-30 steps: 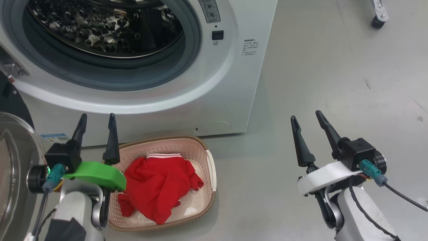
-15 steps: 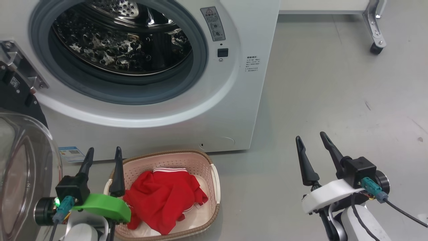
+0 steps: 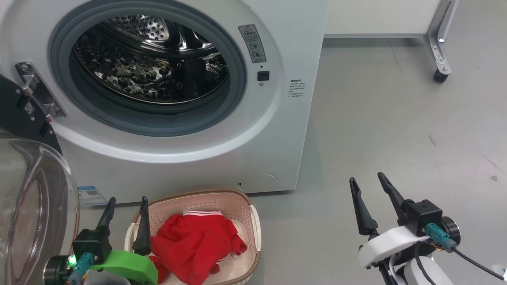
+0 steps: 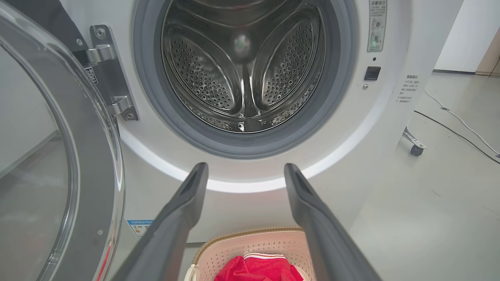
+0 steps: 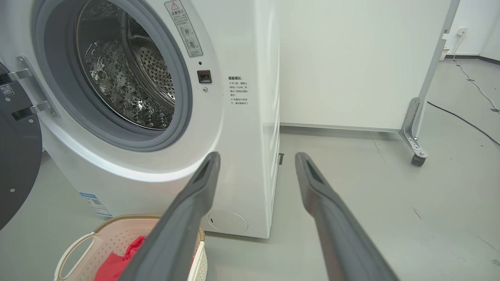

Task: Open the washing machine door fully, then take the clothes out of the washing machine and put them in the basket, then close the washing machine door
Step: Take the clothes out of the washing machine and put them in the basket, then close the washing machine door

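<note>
**Both hands wide and empty; the clothes lie in the basket by my left hand**

My left hand [image 3: 127,199] is low at the front of the washing machine [image 3: 285,130], fingers spread wide with nothing between them. In the head view its inner finger crosses the left rim of the basket [image 3: 222,192]. The red clothes [image 3: 198,245] lie bunched inside the basket, just to the right of that finger, with a white striped band showing at the top of the heap. I cannot tell whether the finger touches the rim. Along my left wrist view, the basket and the clothes sit at the bottom edge between my two fingers, and the drum [image 3: 150,71] shows bare steel beyond them.

The washing machine door [image 3: 35,206] stands swung open just to the left of my left hand, its clear glass bowl bulging.

My right hand [image 3: 366,177] is well apart from the basket, off to its right over the grey floor [image 3: 376,118], past the machine's corner. Its fingers are also spread wide and hold nothing.
</note>
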Robot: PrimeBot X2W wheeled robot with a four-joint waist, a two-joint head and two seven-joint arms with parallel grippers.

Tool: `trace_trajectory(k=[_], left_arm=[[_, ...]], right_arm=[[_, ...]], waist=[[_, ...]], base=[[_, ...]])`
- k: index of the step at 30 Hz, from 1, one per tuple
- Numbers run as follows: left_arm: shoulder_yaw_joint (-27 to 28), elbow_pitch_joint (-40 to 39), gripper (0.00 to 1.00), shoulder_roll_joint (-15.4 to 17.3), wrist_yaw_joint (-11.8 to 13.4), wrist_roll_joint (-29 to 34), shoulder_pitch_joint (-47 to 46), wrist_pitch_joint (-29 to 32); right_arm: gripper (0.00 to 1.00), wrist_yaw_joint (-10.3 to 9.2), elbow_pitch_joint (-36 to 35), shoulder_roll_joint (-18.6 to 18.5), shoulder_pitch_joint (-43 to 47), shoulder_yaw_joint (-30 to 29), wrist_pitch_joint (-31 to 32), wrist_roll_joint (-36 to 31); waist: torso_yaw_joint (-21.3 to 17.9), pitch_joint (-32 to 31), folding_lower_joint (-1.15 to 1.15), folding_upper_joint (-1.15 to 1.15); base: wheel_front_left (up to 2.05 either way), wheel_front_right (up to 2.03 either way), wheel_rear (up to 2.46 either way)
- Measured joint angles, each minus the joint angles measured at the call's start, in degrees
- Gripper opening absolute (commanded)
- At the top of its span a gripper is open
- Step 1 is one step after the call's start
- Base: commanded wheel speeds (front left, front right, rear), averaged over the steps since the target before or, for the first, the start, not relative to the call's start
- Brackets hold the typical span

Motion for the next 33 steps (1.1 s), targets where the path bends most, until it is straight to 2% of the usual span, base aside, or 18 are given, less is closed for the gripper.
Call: trace_trajectory(k=[33], left_arm=[[-1.01,-7.02,1.00,0.43,1.77,0.76,4.11,3.89]], right_arm=[[1.00,0.48,-0.16,0.07,1.00,0.01,0.00,-0.42]], waist=[[-0.44,-1.15,0.00,0.00]], base=[[0.00,0.00,0.00]])
